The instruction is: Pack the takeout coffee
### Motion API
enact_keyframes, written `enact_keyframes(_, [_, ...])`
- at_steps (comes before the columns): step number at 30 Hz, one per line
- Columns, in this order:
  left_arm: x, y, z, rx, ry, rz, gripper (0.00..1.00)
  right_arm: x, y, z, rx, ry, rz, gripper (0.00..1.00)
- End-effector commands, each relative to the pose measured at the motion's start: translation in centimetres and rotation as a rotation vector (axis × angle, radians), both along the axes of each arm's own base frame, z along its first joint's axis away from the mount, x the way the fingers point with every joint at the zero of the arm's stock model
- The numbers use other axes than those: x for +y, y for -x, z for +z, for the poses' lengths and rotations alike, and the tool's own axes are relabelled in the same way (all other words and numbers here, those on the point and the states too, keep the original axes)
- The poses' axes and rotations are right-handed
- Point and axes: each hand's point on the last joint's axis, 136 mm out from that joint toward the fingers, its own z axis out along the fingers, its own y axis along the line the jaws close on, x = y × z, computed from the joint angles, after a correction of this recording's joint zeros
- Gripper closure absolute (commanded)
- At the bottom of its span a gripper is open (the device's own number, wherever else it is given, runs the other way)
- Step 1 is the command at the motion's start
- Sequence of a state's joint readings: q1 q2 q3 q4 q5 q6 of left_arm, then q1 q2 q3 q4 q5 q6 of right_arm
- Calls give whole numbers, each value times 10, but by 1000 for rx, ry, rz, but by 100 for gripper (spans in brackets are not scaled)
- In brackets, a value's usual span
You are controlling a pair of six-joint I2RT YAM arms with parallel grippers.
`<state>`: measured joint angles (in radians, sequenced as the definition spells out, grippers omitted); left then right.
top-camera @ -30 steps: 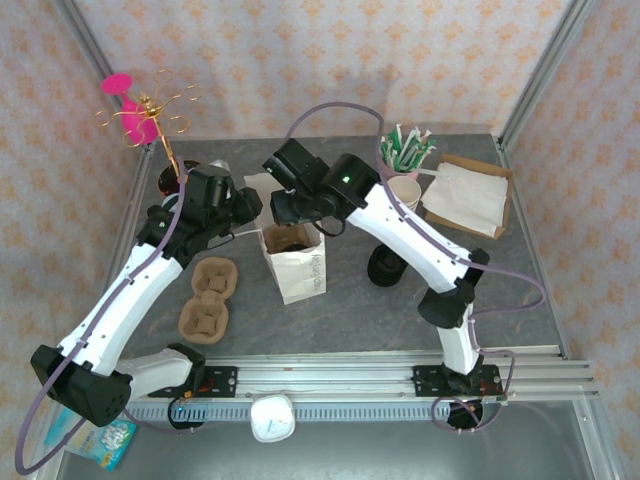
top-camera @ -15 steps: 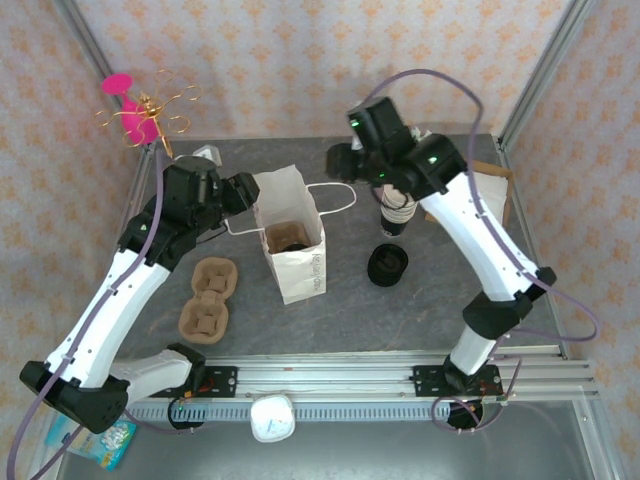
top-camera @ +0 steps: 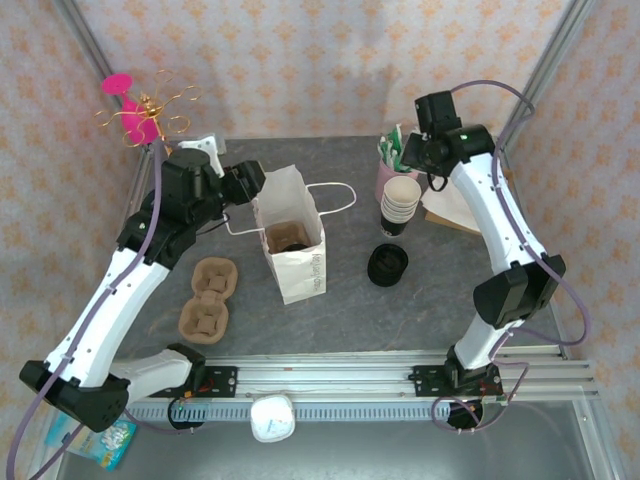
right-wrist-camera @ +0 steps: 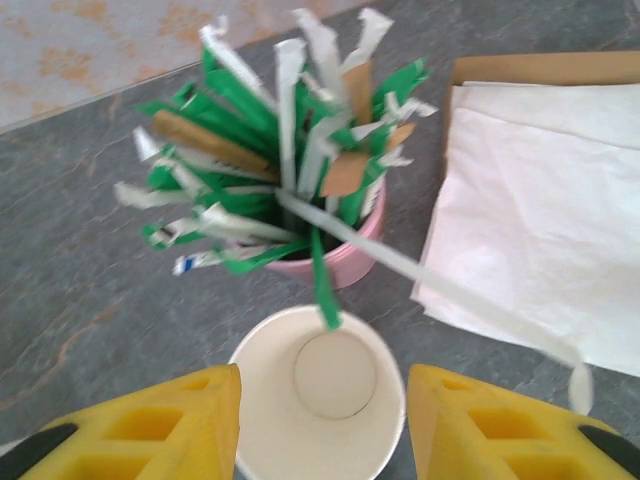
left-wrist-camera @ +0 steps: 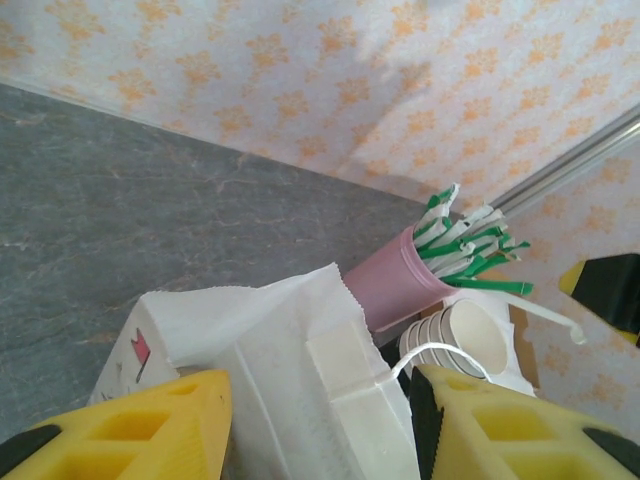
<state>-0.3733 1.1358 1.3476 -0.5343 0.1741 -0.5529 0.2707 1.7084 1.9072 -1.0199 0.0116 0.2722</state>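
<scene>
While its yellow fingers (left-wrist-camera: 150, 430) stand well apart, the left gripper (left-wrist-camera: 318, 415) hangs over the folded top edge of the white paper bag (top-camera: 300, 265), gripping nothing. Down in the bag's open mouth, the dark round patch is probably the takeout coffee (top-camera: 289, 238), though the top view is too small to be sure. The right gripper (right-wrist-camera: 322, 410), likewise spread and empty, hovers above the stack of cups (right-wrist-camera: 300, 430), which stands just beside the pink cup of straws (right-wrist-camera: 350, 265). A black pile of lids (top-camera: 387, 265) lies near the bag.
</scene>
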Motion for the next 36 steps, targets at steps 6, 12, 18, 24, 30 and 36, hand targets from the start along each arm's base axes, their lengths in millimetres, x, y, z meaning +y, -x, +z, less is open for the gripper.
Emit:
enact_keyframes(6, [-22,-7,5,-50,1,-77,48,-22,-13,-17,20,31,-38,53])
enact_keyframes(12, [-29,-8,3,-45,-7,-88,48,-50,2,-15,-5,-23,-92,52])
enact_keyframes(18, [-34,-9,1,-41,-14,-95,48,-63,18,-25,-10,-96,-101,48])
enact_keyframes(24, [-36,-10,2,-37,-25,-98,48,-72,23,-11,-38,-68,-125,35])
enact_keyframes(30, [-36,-9,4,-41,-22,-99,48,-76,25,-38,15,-136,-116,36])
enact_keyframes(36, [-35,-10,4,-38,-36,-88,48,-66,20,-49,20,-183,-72,40])
